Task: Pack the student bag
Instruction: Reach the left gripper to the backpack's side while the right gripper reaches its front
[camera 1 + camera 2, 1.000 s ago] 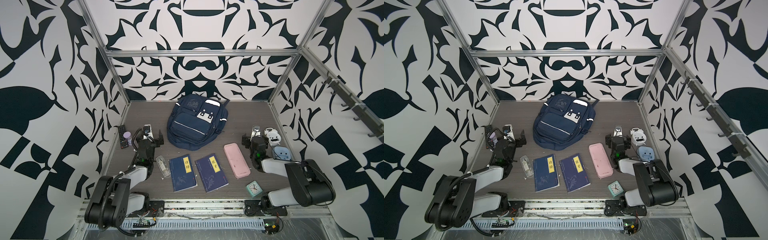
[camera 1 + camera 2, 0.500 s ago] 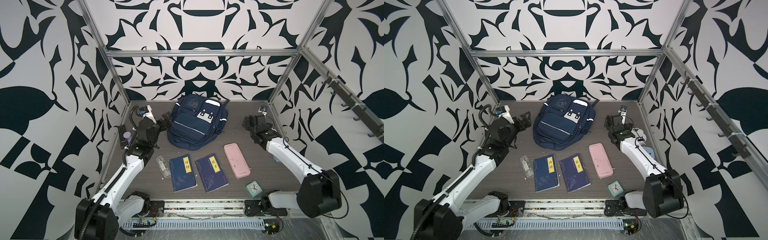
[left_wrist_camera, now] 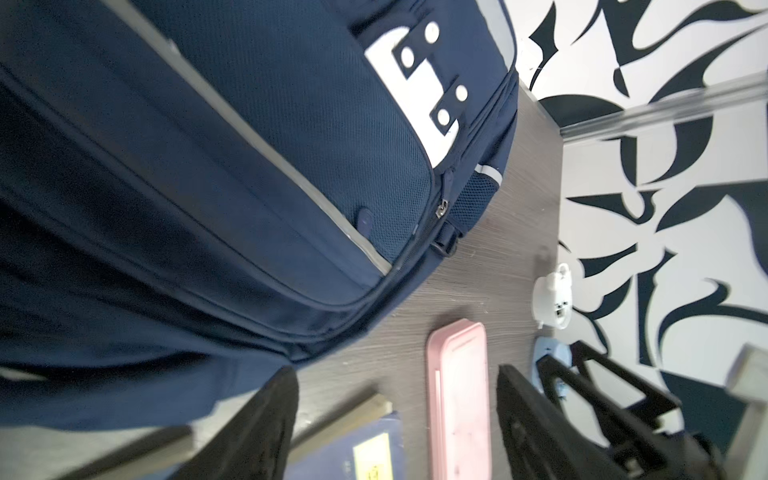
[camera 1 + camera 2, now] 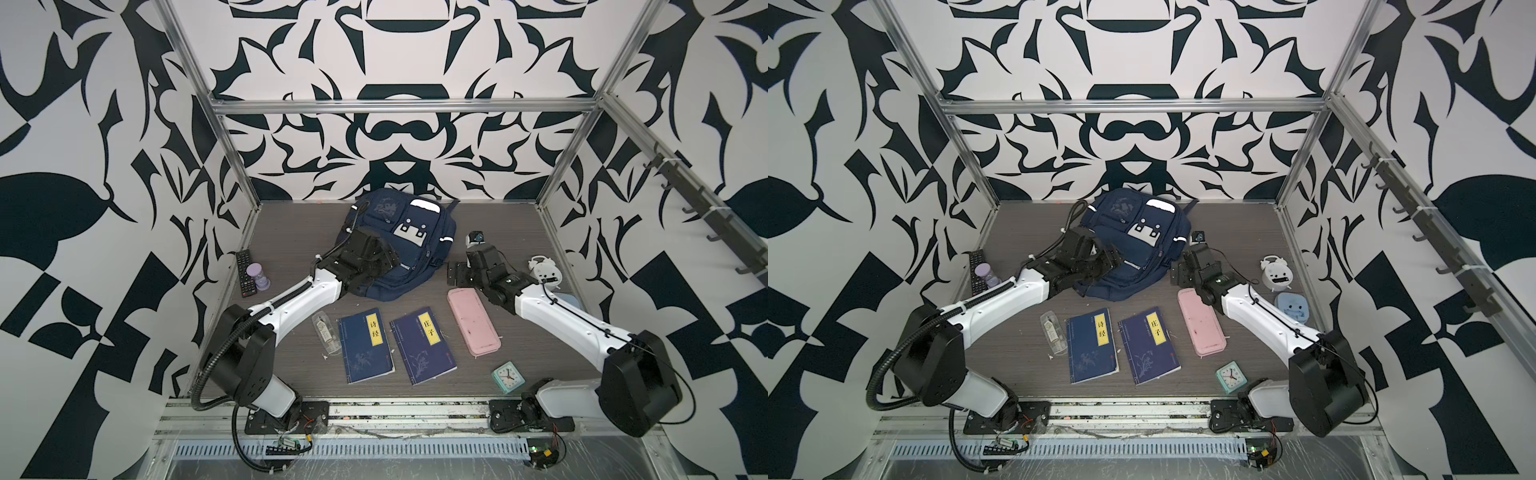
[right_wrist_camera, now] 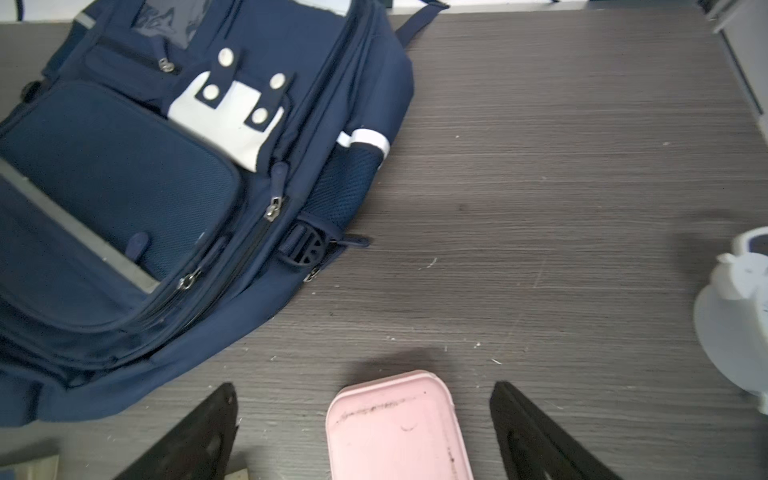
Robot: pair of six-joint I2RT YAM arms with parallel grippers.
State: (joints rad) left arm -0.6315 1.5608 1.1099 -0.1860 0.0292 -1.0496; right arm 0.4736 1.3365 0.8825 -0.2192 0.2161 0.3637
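Navy student bag point(image 4: 399, 245) lies far centre. Left gripper point(image 3: 395, 374) over its near-left corner, jaws apart, empty. Right gripper point(image 5: 362, 385) spread wide above pink case point(image 4: 473, 322) far end, empty. Risk: left jaws closing low snag fabric, drag bag.

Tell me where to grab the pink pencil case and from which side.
Take the pink pencil case across its narrow width, near mid-length, coming straight down from above. It lies flat on the table, long and slim, both long edges free. The right gripper, open, frames its far end.
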